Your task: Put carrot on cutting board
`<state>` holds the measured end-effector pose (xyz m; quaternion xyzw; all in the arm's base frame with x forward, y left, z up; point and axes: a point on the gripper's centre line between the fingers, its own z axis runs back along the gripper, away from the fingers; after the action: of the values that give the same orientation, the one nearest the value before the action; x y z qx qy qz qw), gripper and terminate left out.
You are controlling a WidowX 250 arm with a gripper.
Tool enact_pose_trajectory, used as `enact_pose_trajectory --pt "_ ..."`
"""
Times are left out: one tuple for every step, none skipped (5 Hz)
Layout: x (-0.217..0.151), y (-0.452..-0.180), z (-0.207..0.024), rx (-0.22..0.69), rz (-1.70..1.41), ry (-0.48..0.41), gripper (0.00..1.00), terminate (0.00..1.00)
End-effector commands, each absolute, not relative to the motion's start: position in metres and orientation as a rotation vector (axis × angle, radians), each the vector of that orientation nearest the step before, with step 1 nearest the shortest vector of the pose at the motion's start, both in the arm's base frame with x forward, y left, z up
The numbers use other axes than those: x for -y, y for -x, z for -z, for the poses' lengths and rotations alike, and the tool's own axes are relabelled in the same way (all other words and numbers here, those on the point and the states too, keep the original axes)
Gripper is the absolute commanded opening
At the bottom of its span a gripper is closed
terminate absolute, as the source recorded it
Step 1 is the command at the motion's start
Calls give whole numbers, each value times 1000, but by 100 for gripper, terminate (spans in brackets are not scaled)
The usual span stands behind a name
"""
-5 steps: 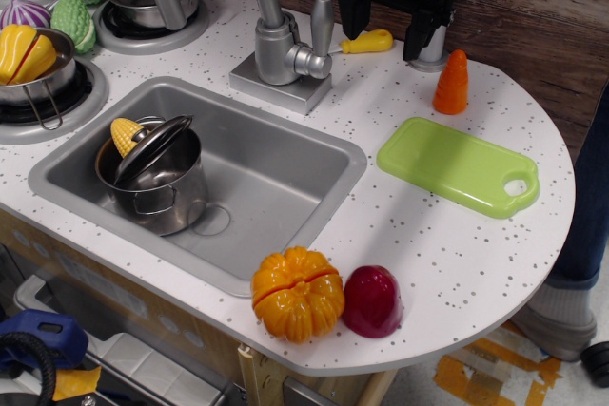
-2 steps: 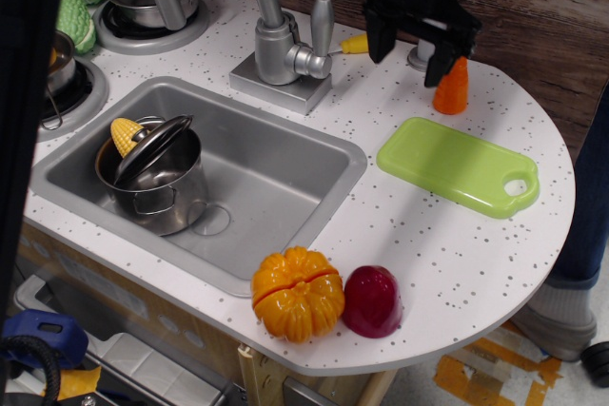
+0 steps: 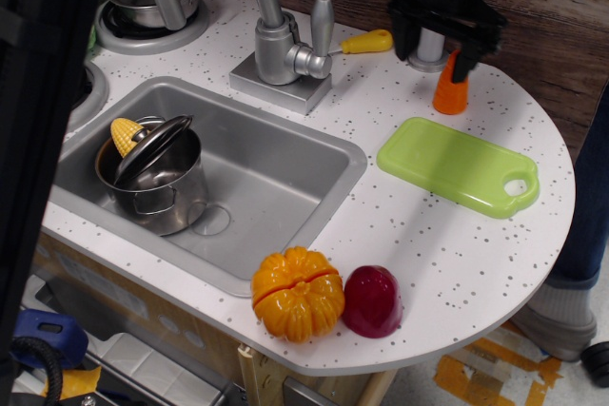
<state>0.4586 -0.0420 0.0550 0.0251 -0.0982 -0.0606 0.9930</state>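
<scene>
Black claw point(image 3: 445, 52) spread wide, hovering at upright carrot point(image 3: 450, 90), just behind board point(image 3: 447, 163).
Off-centre to the left; could tip carrot across tabletop point(image 3: 447, 254) when closing.

Hidden and cut-off parts
The pincer point(image 3: 445, 52) covers the carrot's point(image 3: 451, 92) tip; a dark blurred shape point(image 3: 43, 92) hides the tabletop's point(image 3: 447, 254) left.

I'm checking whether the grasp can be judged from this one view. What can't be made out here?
- Carrot: its top is hidden behind the gripper.
- Gripper: whether the fingers touch the carrot can't be told.
- Stove at left: covered by a dark blurred shape close to the camera.
- Pot in the sink: contents mostly hidden by its lid.
</scene>
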Motion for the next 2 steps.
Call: enact_pose_trajectory --pt "47 -473 -80 290 127 -16 100 0" --pt "47 -476 -75 302 135 -15 100 0"
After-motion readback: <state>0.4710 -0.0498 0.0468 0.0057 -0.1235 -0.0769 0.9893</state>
